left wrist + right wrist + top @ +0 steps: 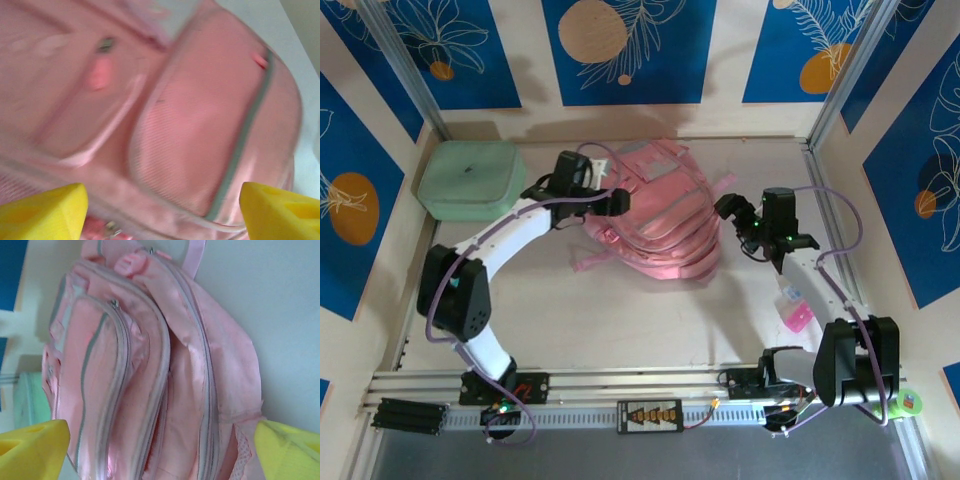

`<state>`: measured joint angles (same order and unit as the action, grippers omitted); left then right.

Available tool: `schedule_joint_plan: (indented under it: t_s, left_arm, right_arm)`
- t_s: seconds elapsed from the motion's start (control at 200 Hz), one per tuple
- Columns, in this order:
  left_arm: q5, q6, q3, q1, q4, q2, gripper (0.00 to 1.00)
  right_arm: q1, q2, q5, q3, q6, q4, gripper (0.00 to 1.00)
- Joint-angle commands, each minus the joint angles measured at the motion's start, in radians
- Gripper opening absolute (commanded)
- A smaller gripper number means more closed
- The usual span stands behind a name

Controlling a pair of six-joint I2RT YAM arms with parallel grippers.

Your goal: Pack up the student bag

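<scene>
Right now the student bag [665, 225] lies slumped on the worktop [620, 320] with an arm on either side. The left hand [608, 198] sits at the bag's far-left edge and overlaps it from above. Its yellow fingers [45, 210] stand wide apart with nothing pinched, and a front pocket lies just beyond them. The right hand [734, 216] hovers just beside the bag's right edge, its fingers [35, 445] likewise spread and empty. The zips run along the bag's long axis, which seems to go roughly from left to right, so each hand faces an end. The left hand looks the nearer. A mint green case [470, 180] rests well to the bag's left, on the left hand's side, and is probably what goes in next.
</scene>
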<state>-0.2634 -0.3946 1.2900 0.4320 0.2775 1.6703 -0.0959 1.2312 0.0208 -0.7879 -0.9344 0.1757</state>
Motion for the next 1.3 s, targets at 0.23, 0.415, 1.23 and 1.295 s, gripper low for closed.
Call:
schedule_joint_plan:
  t_s: [0.23, 0.415, 1.23, 1.295]
  left_arm:
    - [-0.101, -0.368, -0.204, -0.12, -0.252, 0.012, 0.55]
    - [-0.164, -0.443, -0.202, -0.125, -0.364, 0.091, 0.43]
    - [-0.253, -0.559, -0.219, -0.125, -0.524, 0.169, 0.11]
    - [-0.252, -0.565, -0.227, -0.125, -0.532, 0.153, 0.04]
  right_arm:
    - [-0.122, 0.068, -0.011, -0.079, 0.031, 0.034, 0.95]
    - [-0.138, 0.095, -0.003, -0.075, 0.021, 0.057, 0.94]
    - [-0.144, 0.241, 0.115, -0.121, 0.138, 0.009, 0.79]
    - [-0.147, 0.271, 0.121, -0.154, 0.162, 0.013, 0.76]
